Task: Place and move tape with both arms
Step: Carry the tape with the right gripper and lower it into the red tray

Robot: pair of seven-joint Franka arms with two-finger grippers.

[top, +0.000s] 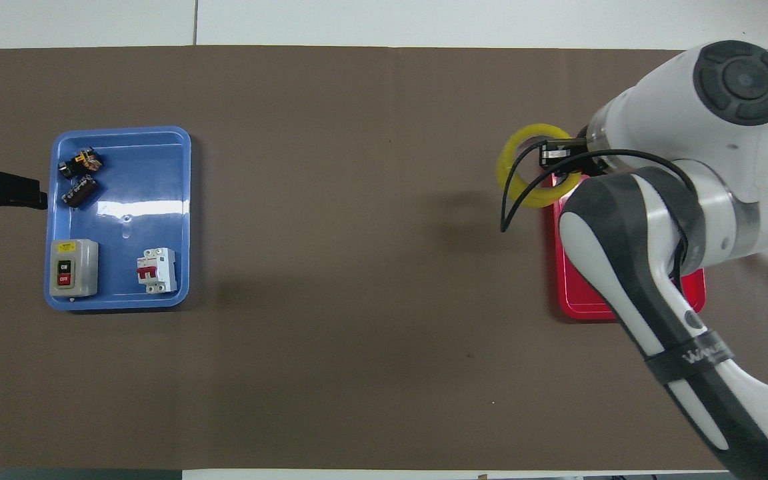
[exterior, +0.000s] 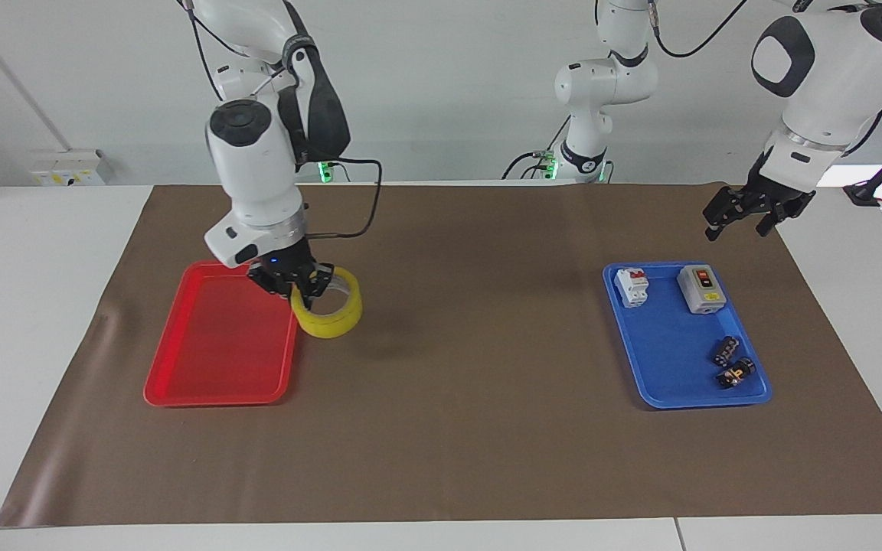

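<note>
The right gripper [exterior: 302, 285], at centre left of the facing view, has its fingers closed on the rim of the tape [exterior: 328, 303], carrying it in the air at the edge of the red tray [exterior: 219, 337]. The lift looks done; lowering and release into the tray remain. At upper right the left gripper [exterior: 743, 210] waits above the table [exterior: 487, 428] near the blue tray [exterior: 671, 367], fingers spread and empty.

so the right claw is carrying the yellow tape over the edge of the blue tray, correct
Not quite: the right claw does carry the tape, but over the edge of the red tray, not the blue tray. The facing view shows it.
</note>
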